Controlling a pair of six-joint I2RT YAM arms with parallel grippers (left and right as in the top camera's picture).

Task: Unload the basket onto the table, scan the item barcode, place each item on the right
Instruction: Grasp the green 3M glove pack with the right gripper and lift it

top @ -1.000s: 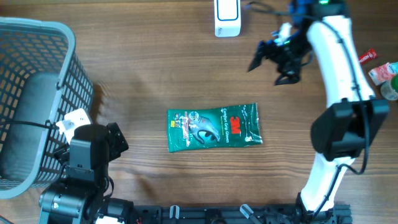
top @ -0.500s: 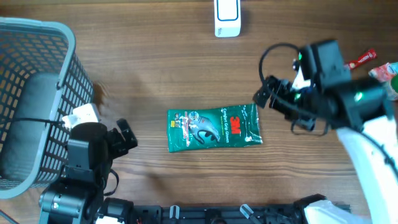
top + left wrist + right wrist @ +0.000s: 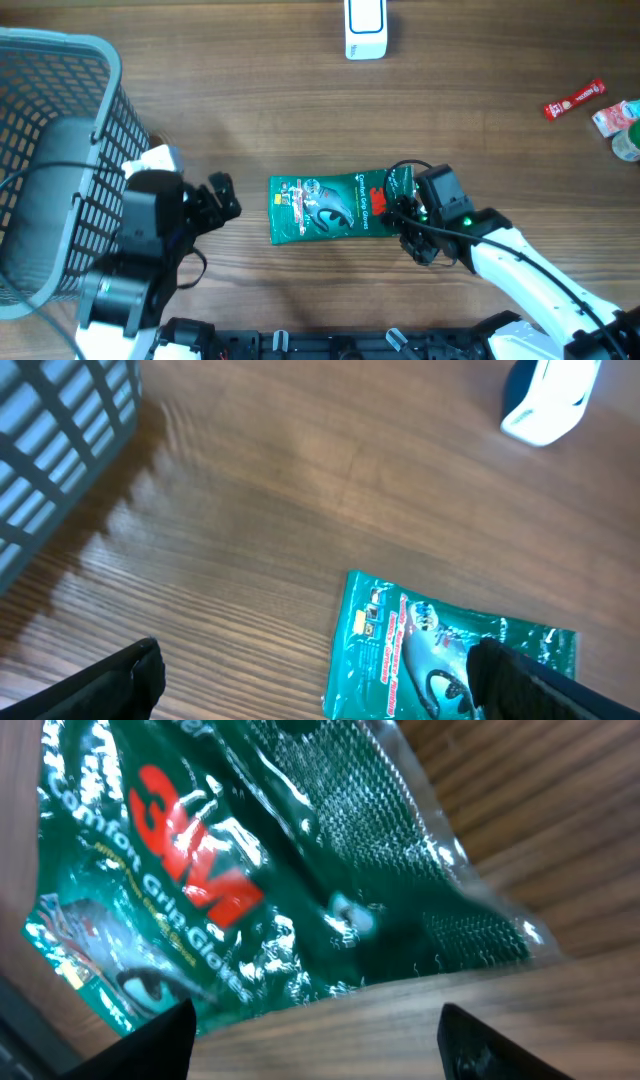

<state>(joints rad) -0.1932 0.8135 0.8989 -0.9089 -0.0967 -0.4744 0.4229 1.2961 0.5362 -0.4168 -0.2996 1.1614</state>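
One second was enough for my right gripper to swing down from near the scanner onto the glove packet, mid-table; jaws apart, straddling its right end, nothing gripped. Left gripper hung wide, empty. Pickup looked next.

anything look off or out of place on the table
Nothing spilled or damaged. The green glove packet lies flat, slightly crooked, front side up, with no barcode showing. A red sachet sits off near the right edge.
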